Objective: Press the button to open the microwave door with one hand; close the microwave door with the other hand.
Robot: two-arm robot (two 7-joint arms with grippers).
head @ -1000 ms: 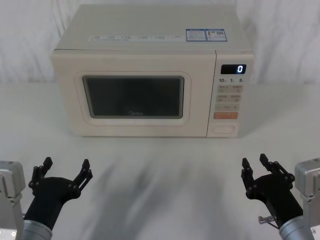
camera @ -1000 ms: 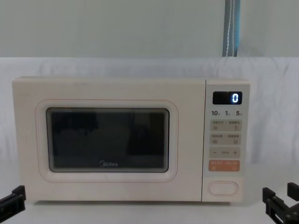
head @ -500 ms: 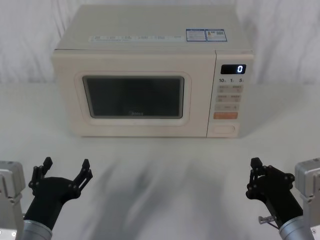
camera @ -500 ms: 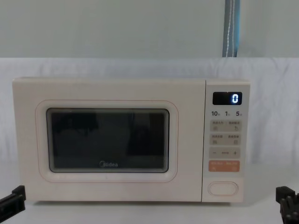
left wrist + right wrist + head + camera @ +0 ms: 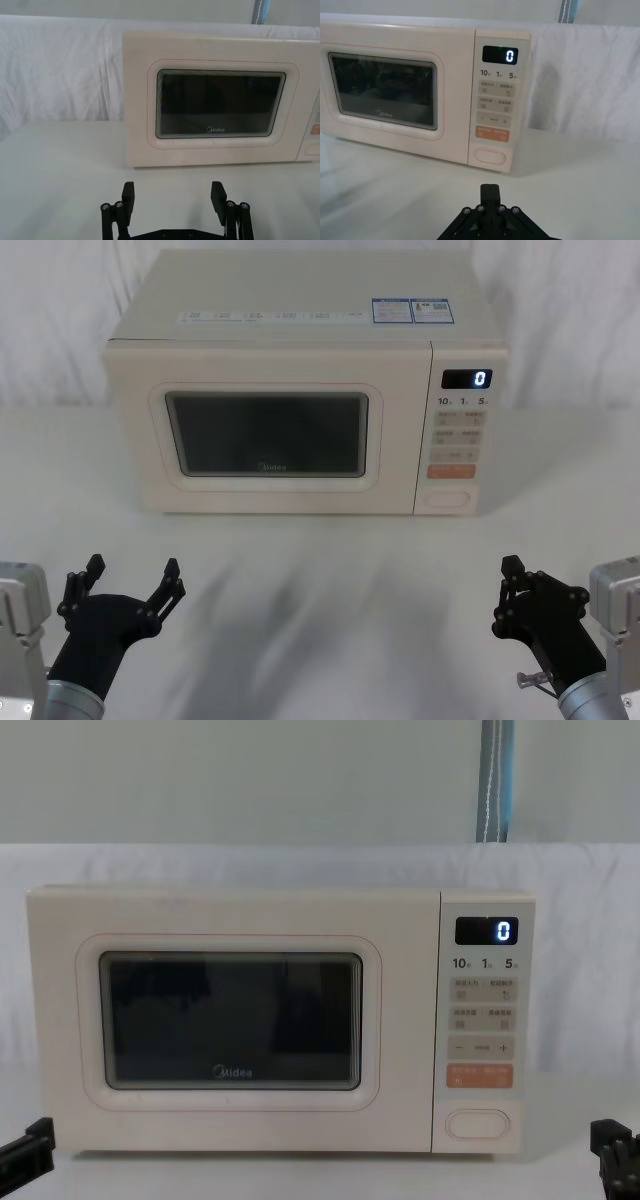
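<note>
We see the right claw (image 5: 512,580) has drawn its prongs together since a second ago; spread then, pinched now.

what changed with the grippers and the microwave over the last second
The right black pronged gripper went from open to shut, its prongs now pressed together in the right wrist view, while staying low at the near right of the table. The left black pronged gripper stayed open and parked at the near left. The cream microwave door with its dark window stayed closed, and the wide oval cream button remains untouched.
</note>
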